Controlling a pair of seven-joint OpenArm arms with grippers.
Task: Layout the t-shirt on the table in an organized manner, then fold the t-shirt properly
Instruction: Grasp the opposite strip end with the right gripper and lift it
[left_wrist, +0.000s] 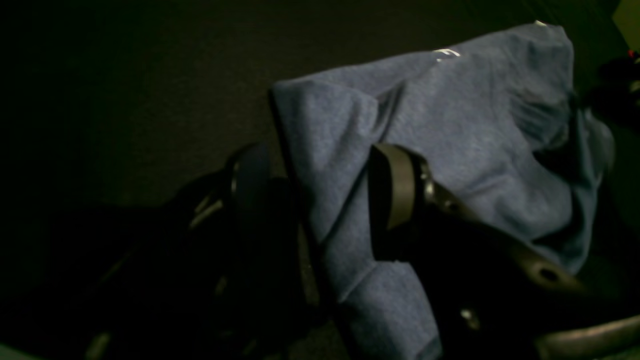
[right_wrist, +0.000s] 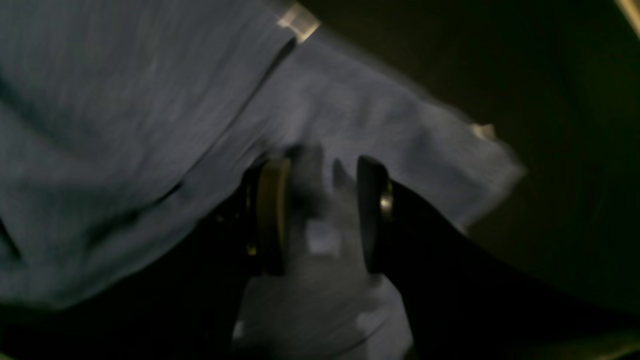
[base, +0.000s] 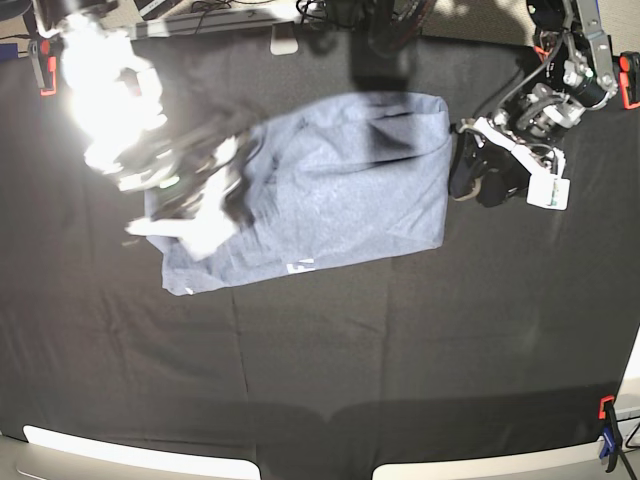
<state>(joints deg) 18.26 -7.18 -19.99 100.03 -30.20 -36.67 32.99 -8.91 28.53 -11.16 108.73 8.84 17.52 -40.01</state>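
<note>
T-shirt (base: 330, 190) lies partly folded on the table (base: 320, 350), both end effectors parted

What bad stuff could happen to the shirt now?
The right gripper has cloth below its parted jaws, so dipping too low might drag the t-shirt and wrinkle it. The left gripper is open above a folded edge and could snag it. Glare hides much of one arm in the base view.

The t-shirt (base: 340, 190) is soft heathered cloth with a fine knit grain. The table (base: 320, 350) wears matt black fabric. Gripper fingers (left_wrist: 395, 185) look like dull smooth plastic.
</note>
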